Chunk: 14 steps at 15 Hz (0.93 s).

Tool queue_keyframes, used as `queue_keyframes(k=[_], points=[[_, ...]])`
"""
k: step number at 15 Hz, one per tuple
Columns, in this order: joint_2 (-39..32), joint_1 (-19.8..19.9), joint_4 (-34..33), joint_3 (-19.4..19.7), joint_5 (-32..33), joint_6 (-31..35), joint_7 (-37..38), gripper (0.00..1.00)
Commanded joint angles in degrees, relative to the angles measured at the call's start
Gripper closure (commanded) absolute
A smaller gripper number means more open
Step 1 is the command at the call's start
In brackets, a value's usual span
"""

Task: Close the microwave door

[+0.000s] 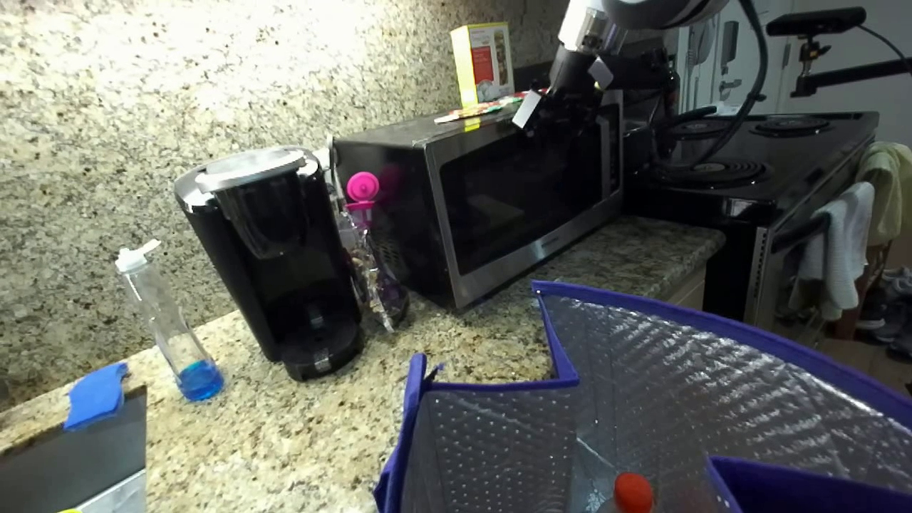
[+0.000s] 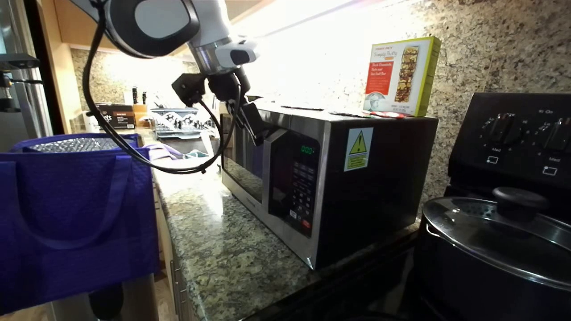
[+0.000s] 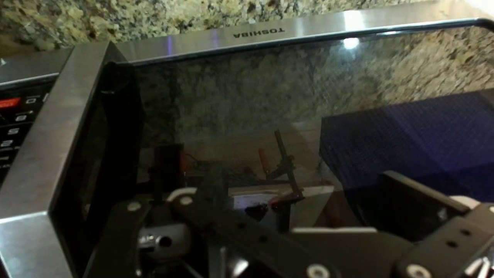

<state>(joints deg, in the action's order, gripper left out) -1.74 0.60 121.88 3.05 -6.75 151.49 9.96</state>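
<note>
The microwave [image 1: 392, 206] stands on the granite counter, and its dark side shows in an exterior view [image 2: 374, 196]. Its door [image 1: 513, 199] lies flush with the front in both exterior views, with no gap visible. The door's dark glass fills much of the wrist view [image 3: 247, 88], with reflections in it. The silver handle [image 3: 58, 131] runs along the left there and also shows in an exterior view [image 2: 266, 174]. My gripper [image 3: 285, 181] is open and empty in front of the glass, beside the handle and near the top of the door [image 2: 254, 127]. I cannot tell whether it touches.
A snack box [image 1: 488, 64] and flat packets [image 1: 484, 108] lie on the microwave. A black coffee maker [image 1: 285, 263] and a pink-capped bottle [image 1: 363, 189] stand beside it. A purple insulated bag [image 2: 80, 214] is in front. A lidded pot [image 2: 490, 249] sits on the stove.
</note>
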Motion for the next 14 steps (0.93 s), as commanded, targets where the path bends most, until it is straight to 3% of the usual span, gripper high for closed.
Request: queue_keyframes(k=[1, 3, 9, 14], points=[[6.1, 0.4, 1.8, -0.7, -4.5, -5.9, -4.3, 0.0], [10.2, 0.1, 3.0, -0.8, -1.4, -12.8, -1.5, 0.0], [19.2, -2.0, 5.9, -0.2, -9.3, -37.1, -9.1, 0.0], [22.6, 1.1, 10.8, -0.9, -5.2, -46.7, -0.4, 0.0]])
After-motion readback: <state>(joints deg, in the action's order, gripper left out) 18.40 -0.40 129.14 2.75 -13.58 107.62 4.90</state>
